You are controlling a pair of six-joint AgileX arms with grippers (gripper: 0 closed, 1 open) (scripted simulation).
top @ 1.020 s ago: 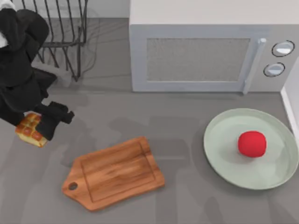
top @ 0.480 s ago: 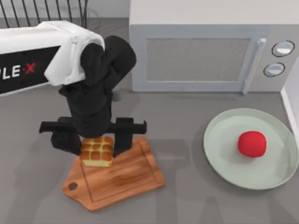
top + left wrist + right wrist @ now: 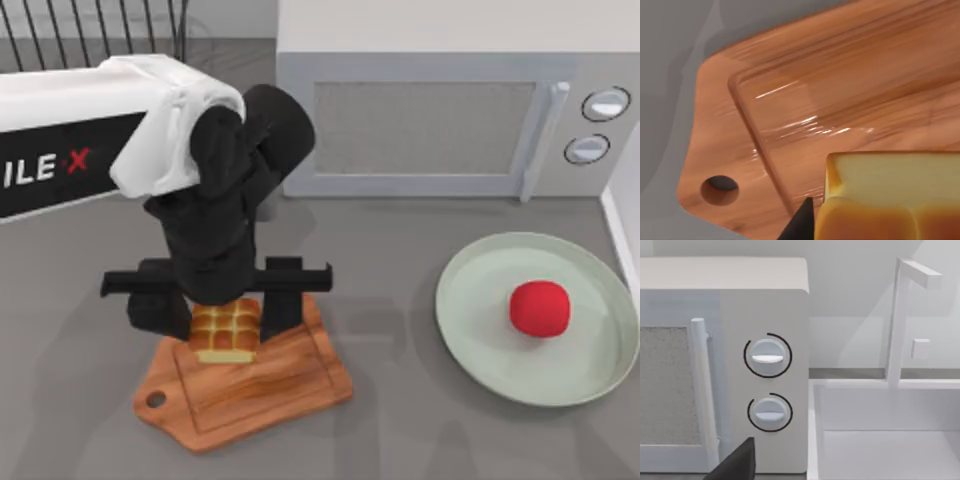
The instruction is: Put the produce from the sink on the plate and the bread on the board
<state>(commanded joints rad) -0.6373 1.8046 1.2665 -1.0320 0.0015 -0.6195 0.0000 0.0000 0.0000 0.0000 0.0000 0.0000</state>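
While you look down from the top view, the biggest thing on the table is the white microwave (image 3: 440, 110) at the back, its door handle and two round dials (image 3: 767, 356) facing you in the right wrist view, with the white sink (image 3: 885, 430) and its faucet just beside it. Next in size is your left arm, which reaches in from the table's left and ends in the left gripper (image 3: 226, 312) directly over the back part of the board (image 3: 280, 385). That brown wooden board lies at a slant near the front, left of centre, its rounded handle end and hole (image 3: 720, 189) pointing toward the front left. On the table's right you have the pale mint-green plate (image 3: 470, 330), well apart from the board, and the produce (image 3: 540, 307), a smooth red round fruit, sits on it a little right of its middle. A dark wire rack (image 3: 100, 25) stands in the back left corner. Smallest is the bread (image 3: 226, 330), a golden-brown bun with cross cuts: the left gripper's jaws are clamped on its two sides, and the left wrist view shows it right above the board's grooved surface, though you cannot tell whether it touches. For the right gripper, you cannot tell how its jaws stand.
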